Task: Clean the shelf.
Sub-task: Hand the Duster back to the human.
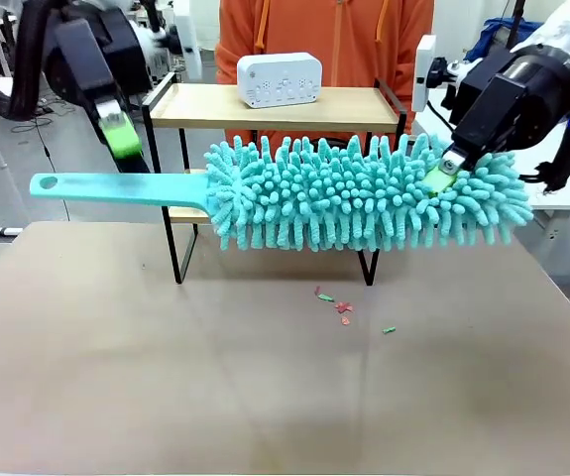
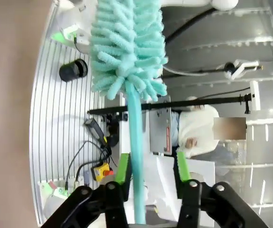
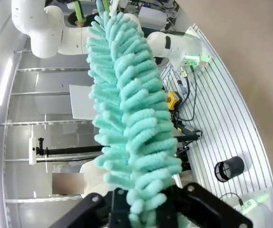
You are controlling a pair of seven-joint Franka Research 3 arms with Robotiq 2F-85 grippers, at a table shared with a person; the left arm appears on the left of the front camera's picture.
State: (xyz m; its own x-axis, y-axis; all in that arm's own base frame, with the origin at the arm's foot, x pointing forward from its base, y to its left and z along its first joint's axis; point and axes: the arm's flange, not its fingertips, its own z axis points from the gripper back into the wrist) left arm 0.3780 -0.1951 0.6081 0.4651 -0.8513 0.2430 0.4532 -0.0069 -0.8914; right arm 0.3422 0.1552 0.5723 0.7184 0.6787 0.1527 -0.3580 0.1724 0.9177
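Holding the duster (image 1: 364, 193) level in front of the shelf (image 1: 275, 104): soft, light head, stiff handle.
Your right gripper (image 1: 450, 167) is pinched shut in the fluffy tip at 3 o'clock, a squashy hold; your left gripper (image 1: 121, 134) stands spread above the handle (image 1: 116, 188) at 9 o'clock, the surer place to grip. Mind the white power strip on the top board, the person behind, and crumbs (image 1: 342, 307) at 6 o'clock.

Shelf at the far middle of the table

The shelf (image 1: 354, 107) has 2 light wooden boards in a thin black frame with raised end rails; it stands upright, its lower board mostly hidden, its legs on the table.
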